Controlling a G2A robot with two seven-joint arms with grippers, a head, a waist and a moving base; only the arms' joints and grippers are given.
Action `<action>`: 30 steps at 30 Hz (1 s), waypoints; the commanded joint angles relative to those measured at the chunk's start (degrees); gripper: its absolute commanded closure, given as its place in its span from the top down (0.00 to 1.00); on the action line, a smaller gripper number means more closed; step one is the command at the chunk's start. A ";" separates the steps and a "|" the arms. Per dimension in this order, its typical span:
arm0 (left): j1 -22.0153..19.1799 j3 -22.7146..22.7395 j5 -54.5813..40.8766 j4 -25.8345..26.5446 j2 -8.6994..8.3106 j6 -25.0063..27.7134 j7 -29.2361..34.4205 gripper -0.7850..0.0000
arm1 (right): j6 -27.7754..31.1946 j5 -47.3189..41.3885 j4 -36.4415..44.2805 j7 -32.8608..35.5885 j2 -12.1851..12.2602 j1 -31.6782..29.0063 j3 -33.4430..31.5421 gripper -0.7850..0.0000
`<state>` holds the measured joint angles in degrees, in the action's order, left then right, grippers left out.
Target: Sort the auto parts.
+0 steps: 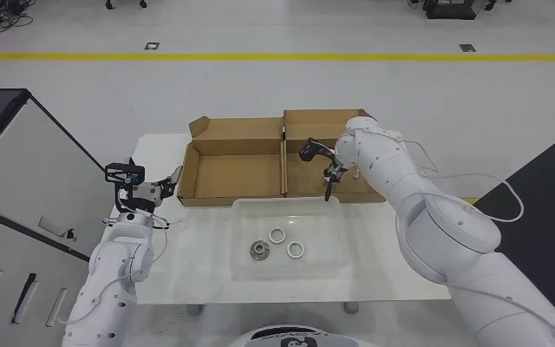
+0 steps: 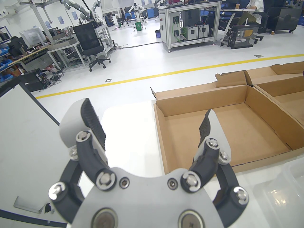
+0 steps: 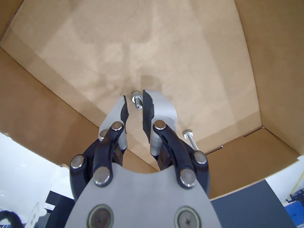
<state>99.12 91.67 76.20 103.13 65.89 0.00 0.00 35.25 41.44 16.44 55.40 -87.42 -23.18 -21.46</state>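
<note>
Right gripper (image 3: 135, 99): inside right box (image 3: 190, 48), bolt (image 3: 137, 102) at its tip; clamped or freed, cannot tell. Advised: release low, clear of second bolt (image 3: 191, 140) by the box's wall. Left gripper (image 2: 147, 107): agape.

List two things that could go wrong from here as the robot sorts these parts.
1. The bolt sits at the very tip of the right pincer over the cardboard box. Whether it is gripped is unclear, so it might drop and bounce.
2. A second bolt lies close by on the box floor. Lowering the pincer could knock it.
</note>
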 commanded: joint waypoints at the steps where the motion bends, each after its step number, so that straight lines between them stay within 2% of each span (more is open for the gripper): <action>1: 0.00 0.00 0.00 0.00 0.00 0.00 0.00 1.00 | 0.13 -0.15 -0.20 -0.77 -0.04 0.09 -0.25 0.38; 4: 0.00 0.00 0.00 0.00 0.00 0.00 0.00 1.00 | 0.40 -0.18 -0.34 -2.01 -0.04 0.61 -0.64 0.50; 5: 0.00 0.00 0.00 0.00 0.00 0.00 0.00 1.00 | 0.58 -0.22 -0.38 -2.37 -0.02 0.72 -0.78 0.59; 6: 0.00 0.00 0.00 0.00 0.00 0.00 0.00 1.00 | 0.79 -0.39 -0.35 -2.87 0.00 0.80 -0.97 0.78; 7: 0.00 0.00 0.00 0.00 0.00 0.00 0.00 1.00 | 1.12 -0.41 -0.31 -3.34 0.04 0.89 -1.10 0.91; 8: 0.00 0.00 0.00 0.00 0.00 0.00 0.00 1.00 | 1.30 -0.61 -0.33 -4.03 0.10 1.05 -1.34 1.00; 15: 0.00 0.00 0.00 0.00 0.00 0.00 0.00 1.00 | 3.84 -2.11 -0.29 -8.47 1.04 2.39 -3.27 1.00; 19: 0.00 0.00 0.00 0.00 0.00 0.00 0.00 1.00 | 7.52 -3.63 0.06 -12.61 2.25 3.11 -4.98 1.00; 25: 0.00 0.00 0.00 0.00 0.00 0.00 0.00 1.00 | 15.16 -6.10 1.04 -17.58 5.19 4.03 -8.06 1.00; 30: 0.00 0.00 0.00 0.00 0.00 0.00 0.00 1.00 | 22.60 -9.22 3.57 -21.33 8.61 3.21 -11.53 1.00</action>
<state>99.12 91.67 76.20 103.13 65.89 0.00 0.00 56.43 32.97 19.57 34.60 -79.57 -19.74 -32.21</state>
